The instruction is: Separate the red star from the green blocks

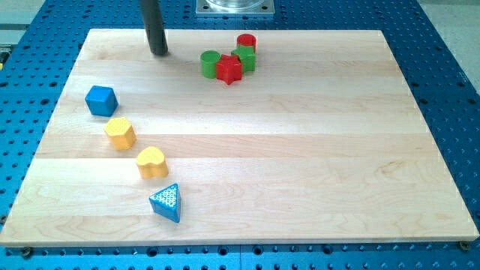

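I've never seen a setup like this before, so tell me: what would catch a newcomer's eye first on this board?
Probably the tight cluster near the view's top: a red star wedged between a green cylinder and a green block, with a red cylinder behind. My tip stands to their left, apart from them. Down the view's left runs a curve: blue cube, two yellow blocks, blue triangle.

Rod upright, entering from view's top; my tip [158, 52] down at surface level (upper left).

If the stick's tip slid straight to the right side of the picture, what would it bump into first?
Probably the green cylinder. My tip sits left of it and slightly higher in the view, so it might only clip its top edge. The red star lies just beyond.
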{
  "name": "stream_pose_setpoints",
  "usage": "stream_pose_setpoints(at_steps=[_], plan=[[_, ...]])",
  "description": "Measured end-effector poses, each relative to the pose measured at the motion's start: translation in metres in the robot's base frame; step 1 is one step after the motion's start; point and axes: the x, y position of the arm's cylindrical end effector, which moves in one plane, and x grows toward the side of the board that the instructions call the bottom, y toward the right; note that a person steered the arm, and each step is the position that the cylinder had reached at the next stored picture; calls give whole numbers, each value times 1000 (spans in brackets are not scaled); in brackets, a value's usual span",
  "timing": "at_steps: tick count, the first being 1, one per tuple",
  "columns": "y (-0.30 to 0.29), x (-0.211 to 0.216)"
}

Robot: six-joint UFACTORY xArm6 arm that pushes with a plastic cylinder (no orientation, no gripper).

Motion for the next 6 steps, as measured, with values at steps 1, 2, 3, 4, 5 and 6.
stream_pose_setpoints(at_steps=[1,2,3,4,5,6], plan=[[73,11],[138,36],[138,114],[132,137],[81,155],[78,179]])
